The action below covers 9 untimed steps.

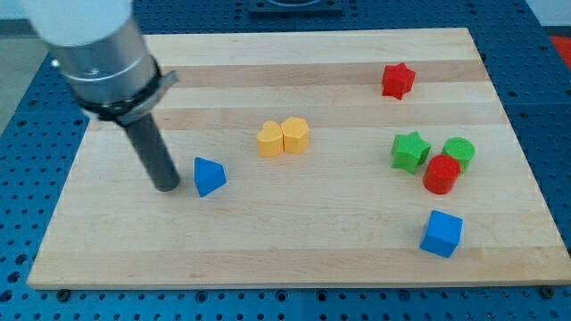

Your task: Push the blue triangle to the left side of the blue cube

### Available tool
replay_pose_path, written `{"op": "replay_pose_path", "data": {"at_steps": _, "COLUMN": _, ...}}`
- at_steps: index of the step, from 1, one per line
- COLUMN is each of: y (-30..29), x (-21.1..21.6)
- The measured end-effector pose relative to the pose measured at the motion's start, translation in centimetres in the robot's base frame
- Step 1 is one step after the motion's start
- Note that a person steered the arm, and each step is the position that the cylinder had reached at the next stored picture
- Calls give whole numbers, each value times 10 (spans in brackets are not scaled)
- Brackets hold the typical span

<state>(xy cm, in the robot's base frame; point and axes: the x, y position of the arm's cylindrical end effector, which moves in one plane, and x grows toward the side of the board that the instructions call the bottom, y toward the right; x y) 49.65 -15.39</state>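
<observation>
The blue triangle (209, 176) lies on the wooden board (294, 254), left of centre. The blue cube (442, 234) sits far to the view's right, near the board's bottom edge. My tip (168, 186) stands on the board just to the left of the blue triangle, a small gap away, on the side away from the cube. The rod rises up to the arm's grey body at the view's top left.
A yellow heart (269, 140) and a yellow hexagon (295, 135) touch each other above and right of the triangle. A red star (398, 80) is at the top right. A green star (409, 151), a green cylinder (459, 152) and a red cylinder (442, 174) cluster above the cube.
</observation>
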Motion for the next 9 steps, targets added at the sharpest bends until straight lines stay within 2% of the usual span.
{"op": "replay_pose_path", "data": {"at_steps": 1, "y": 51, "x": -1}}
{"op": "replay_pose_path", "data": {"at_steps": 3, "y": 31, "x": -25}}
{"op": "replay_pose_path", "data": {"at_steps": 4, "y": 42, "x": -27}}
{"op": "replay_pose_path", "data": {"at_steps": 6, "y": 112, "x": 28}}
{"op": "replay_pose_path", "data": {"at_steps": 7, "y": 121, "x": 34}}
{"op": "replay_pose_path", "data": {"at_steps": 9, "y": 98, "x": -8}}
